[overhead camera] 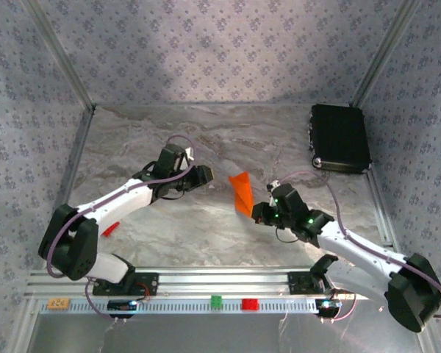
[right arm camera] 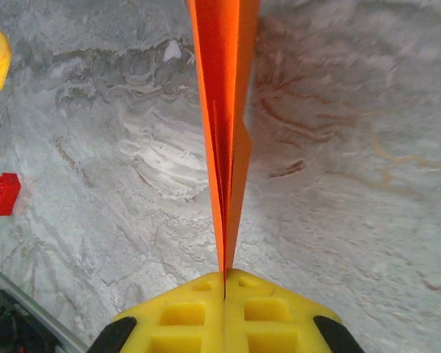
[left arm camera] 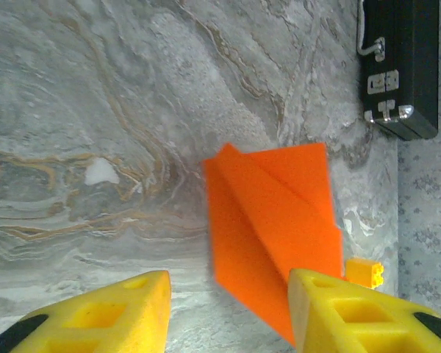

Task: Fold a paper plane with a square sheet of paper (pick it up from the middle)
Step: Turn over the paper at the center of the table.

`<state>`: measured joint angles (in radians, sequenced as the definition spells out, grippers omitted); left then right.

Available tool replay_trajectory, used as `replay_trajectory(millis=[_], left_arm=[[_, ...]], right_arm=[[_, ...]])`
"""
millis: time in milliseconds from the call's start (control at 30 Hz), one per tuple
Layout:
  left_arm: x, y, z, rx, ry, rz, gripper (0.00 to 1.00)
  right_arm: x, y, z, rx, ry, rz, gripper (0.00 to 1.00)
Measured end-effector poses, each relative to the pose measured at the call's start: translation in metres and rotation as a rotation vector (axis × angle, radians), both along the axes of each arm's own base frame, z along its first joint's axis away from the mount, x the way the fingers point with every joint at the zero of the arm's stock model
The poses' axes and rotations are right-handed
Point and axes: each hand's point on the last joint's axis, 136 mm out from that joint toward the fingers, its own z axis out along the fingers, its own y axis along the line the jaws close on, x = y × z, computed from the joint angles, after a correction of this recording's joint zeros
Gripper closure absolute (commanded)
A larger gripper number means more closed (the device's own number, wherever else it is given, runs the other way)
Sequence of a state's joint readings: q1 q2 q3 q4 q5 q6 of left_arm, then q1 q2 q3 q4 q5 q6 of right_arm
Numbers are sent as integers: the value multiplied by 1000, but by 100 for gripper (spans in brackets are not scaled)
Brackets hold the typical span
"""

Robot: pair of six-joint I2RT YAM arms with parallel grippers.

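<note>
The paper plane [overhead camera: 242, 193] is bright orange paper folded into a slim pointed dart, held above the marble table. My right gripper [overhead camera: 259, 213] is shut on its narrow end. In the right wrist view the folded layers [right arm camera: 224, 110] rise edge-on straight out of the closed right gripper [right arm camera: 225, 278]. My left gripper [overhead camera: 204, 176] is just left of the paper, open. In the left wrist view the dart [left arm camera: 268, 235] hangs beyond the open left gripper [left arm camera: 228, 294], close to the right finger [left arm camera: 331, 309], with nothing between the jaws.
A black box [overhead camera: 340, 137] lies at the back right, seen also as the box [left arm camera: 400, 66]. A small yellow-orange block [left arm camera: 364, 271] sits beside the paper. A small red block [right arm camera: 5, 194] lies on the table, and a red piece [overhead camera: 110, 229] lies by the left arm.
</note>
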<state>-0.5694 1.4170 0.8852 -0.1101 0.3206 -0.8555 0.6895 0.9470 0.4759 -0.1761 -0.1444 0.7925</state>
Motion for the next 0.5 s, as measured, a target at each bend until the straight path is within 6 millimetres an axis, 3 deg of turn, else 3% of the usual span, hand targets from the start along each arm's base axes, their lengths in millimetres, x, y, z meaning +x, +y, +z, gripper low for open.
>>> replay_trajectory(millis=[267,500], left_arm=[[3,8,1,12,-9,31,54],[-5,19,-5,29,5,44,53]], right_arm=[[0,-27,13,-106,-67,-51,96],[6,-37,25,-235,-104,-61,96]])
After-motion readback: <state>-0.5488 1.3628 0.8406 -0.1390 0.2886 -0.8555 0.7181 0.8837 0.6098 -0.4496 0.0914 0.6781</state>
